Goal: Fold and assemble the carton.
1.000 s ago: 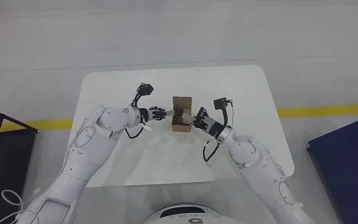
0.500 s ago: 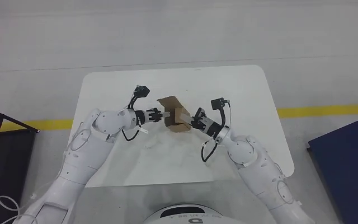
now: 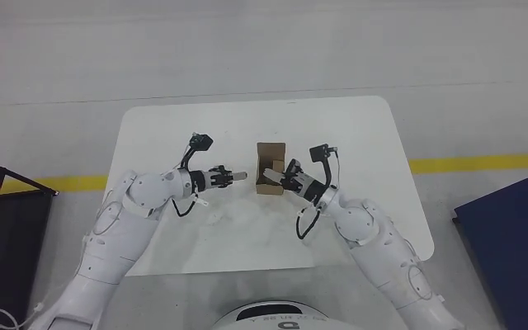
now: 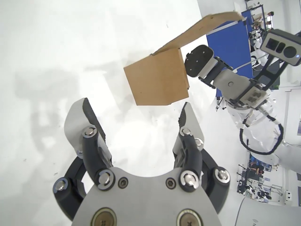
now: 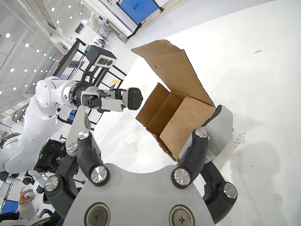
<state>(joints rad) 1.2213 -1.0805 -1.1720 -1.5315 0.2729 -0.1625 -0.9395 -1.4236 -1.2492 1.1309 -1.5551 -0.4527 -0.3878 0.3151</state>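
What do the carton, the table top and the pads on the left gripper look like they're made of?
Carton: likely plain brown cardboard, matte; its flap edge looks ragged and fibrous.
Table: smooth white top, perhaps laminate or painted board, lightly scuffed; can't tell which.
Left gripper pads: black, ridged, matte, probably rubber.

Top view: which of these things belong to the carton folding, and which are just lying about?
For the job: carton, one flap up; left claw, open, clear of the carton; right claw, at the carton's side; white table.
Lying about: yellow floor line; blue panel; black frame.
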